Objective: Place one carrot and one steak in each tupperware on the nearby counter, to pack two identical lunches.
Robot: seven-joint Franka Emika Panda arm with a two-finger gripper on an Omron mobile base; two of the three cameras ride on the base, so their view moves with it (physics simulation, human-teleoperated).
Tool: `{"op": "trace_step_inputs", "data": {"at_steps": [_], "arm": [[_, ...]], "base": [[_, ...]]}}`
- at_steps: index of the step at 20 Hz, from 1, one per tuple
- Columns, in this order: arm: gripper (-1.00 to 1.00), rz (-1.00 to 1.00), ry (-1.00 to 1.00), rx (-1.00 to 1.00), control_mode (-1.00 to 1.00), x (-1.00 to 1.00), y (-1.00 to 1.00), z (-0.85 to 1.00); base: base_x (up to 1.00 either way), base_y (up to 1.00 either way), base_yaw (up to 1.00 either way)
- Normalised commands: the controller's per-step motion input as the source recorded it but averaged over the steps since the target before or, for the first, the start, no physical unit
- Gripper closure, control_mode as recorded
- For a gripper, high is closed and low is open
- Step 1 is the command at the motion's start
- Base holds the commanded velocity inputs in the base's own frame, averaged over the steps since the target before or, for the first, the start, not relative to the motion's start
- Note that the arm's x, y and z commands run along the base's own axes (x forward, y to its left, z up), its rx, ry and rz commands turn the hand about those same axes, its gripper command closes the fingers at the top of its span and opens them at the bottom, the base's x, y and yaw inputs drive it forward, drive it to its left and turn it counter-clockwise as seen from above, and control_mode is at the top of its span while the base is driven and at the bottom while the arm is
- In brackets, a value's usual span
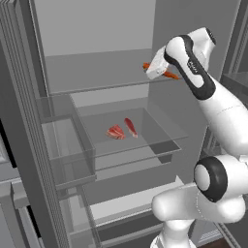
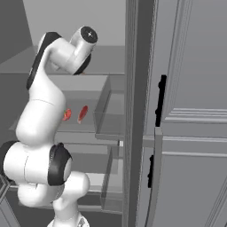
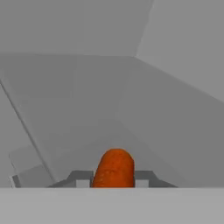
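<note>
An orange carrot (image 3: 114, 168) sits between my two fingertips in the hand view, and my gripper (image 3: 113, 181) is shut on it. In the left base view the hand (image 1: 157, 65) reaches onto the upper fridge shelf (image 1: 97, 87), and the carrot's (image 1: 170, 75) ends stick out on both sides of it. Two red steaks (image 1: 116, 131) (image 1: 131, 127) lie side by side on the glass shelf below, also seen as steaks (image 2: 67, 114) (image 2: 82, 114) past my arm. The tupperware and the counter are out of view.
The fridge stands open, with clear door bins (image 1: 68, 145) at the left and a lower drawer (image 1: 131, 203) under the glass shelf. Tall grey cabinet panels with black handles (image 2: 162, 99) close off the right side. The fridge's grey back wall (image 3: 87, 87) lies ahead of the hand.
</note>
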Motion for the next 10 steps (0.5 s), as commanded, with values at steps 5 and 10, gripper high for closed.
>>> {"op": "trace_step_inputs", "data": {"at_steps": [5, 10], "arm": [[1.00, 0.11, -0.10, -0.40, -1.00, -1.00, 0.32, -0.59], [1.00, 0.00, -0.26, -0.23, -1.00, -1.00, 0.05, -0.95]], "base": [[0.00, 0.00, 0.00], [0.00, 0.00, 0.00]]}}
